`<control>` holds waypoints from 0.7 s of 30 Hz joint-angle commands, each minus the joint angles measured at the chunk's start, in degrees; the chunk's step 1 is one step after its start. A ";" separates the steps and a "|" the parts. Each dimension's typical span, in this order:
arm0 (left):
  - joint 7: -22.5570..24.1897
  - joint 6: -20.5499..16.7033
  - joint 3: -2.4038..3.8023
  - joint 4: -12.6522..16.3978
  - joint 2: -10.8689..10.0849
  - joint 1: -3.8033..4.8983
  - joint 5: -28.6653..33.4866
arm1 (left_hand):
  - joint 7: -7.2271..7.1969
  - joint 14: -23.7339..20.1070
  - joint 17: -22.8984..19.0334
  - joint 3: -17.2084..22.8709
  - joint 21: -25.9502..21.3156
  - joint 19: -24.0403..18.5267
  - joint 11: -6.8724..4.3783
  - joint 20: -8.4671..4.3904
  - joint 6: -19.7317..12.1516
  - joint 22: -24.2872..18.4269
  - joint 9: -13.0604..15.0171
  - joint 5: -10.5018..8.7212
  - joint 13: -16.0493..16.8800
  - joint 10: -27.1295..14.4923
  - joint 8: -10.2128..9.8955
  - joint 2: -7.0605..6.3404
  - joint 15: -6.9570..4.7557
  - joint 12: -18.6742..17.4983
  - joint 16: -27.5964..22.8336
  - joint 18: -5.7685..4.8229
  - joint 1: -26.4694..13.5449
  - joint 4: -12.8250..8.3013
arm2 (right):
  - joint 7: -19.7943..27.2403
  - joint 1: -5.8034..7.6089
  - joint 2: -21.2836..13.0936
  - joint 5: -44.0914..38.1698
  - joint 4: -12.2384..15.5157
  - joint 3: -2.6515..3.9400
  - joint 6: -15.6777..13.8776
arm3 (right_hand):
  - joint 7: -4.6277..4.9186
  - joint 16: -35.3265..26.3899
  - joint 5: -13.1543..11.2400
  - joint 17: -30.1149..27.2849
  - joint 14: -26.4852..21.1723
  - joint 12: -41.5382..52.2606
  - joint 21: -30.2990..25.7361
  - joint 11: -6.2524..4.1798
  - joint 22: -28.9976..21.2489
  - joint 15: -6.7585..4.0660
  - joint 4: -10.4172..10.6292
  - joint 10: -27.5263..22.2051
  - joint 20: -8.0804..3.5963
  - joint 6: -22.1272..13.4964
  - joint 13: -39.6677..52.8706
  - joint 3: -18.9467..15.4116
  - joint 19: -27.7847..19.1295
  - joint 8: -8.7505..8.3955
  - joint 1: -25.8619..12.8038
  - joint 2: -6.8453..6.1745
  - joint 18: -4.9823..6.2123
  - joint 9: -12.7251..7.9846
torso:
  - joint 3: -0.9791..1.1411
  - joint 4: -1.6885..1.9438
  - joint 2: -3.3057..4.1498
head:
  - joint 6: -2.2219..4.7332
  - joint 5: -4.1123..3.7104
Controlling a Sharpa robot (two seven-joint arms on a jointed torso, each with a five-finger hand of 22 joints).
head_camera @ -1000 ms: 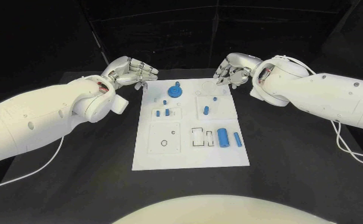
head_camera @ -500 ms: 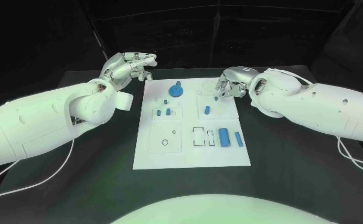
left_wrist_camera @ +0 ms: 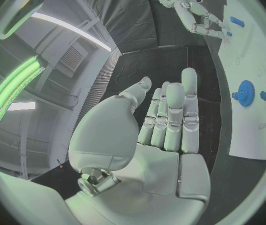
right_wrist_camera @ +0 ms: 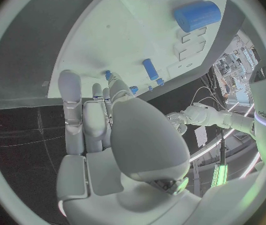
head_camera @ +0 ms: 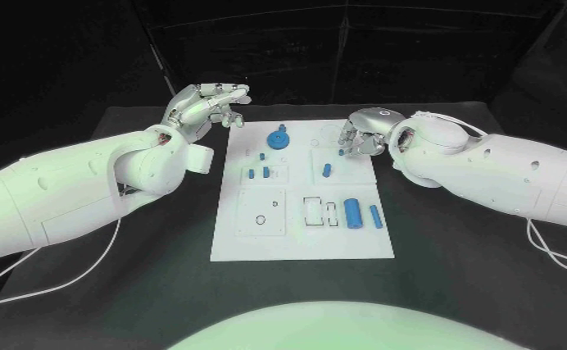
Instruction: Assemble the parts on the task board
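Here, both hands hover empty at the task board (head_camera: pixel 301 194).
Left hand (head_camera: pixel 208 107), fingers apart, hangs off the board's far left corner; right hand (head_camera: pixel 358 138), fingers loosely spread, sits over its far right edge, near a small blue peg (head_camera: pixel 278 138) standing on the board.

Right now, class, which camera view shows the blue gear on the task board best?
The head view: the blue gear sits whole and unobstructed near the task board's far edge. The left wrist view shows it sideways and bent. I cannot pick it out in the right wrist view.
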 commanded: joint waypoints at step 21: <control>1.34 -1.85 -0.13 0.02 0.44 0.08 0.91 | 0.03 -0.34 0.07 -0.80 -0.72 0.33 0.08 0.30 -0.73 -0.53 0.02 -0.05 0.16 -0.84 0.53 0.76 0.13 0.86 -0.26 0.75 1.08 -0.16 | 0.99 -0.62 2.10 0.77 -2.29 0.03 2.66 | 0.46 1.67 -0.35 1.13 1.53 -0.27 2.92 0.30 2.43 0.42 -0.25 1.02 0.24 1.02 0.13 4.40 -1.72 -0.03 1.16 -0.46 -1.02 0.05 | -0.03 -0.05 -0.08 | -0.66 -0.10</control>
